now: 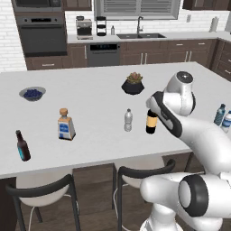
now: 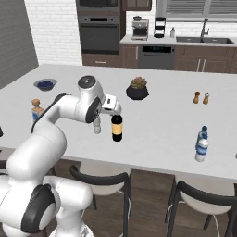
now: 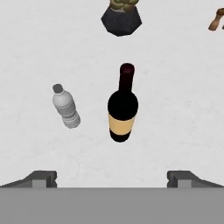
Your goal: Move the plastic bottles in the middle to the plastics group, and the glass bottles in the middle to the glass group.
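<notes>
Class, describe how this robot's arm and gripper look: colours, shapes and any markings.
The arm has glossy white rounded shells with dark grey to black joint rings and round end caps. The gripper has two small dark grey finger tips. No cables or markings are visible.

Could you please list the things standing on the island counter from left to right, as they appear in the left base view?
Small brown bottle → bowl of blueberries → squat corked bottle → plain clear water bottle → potted succulent → dark wine bottle → the two water bottles at the right edge.
</notes>
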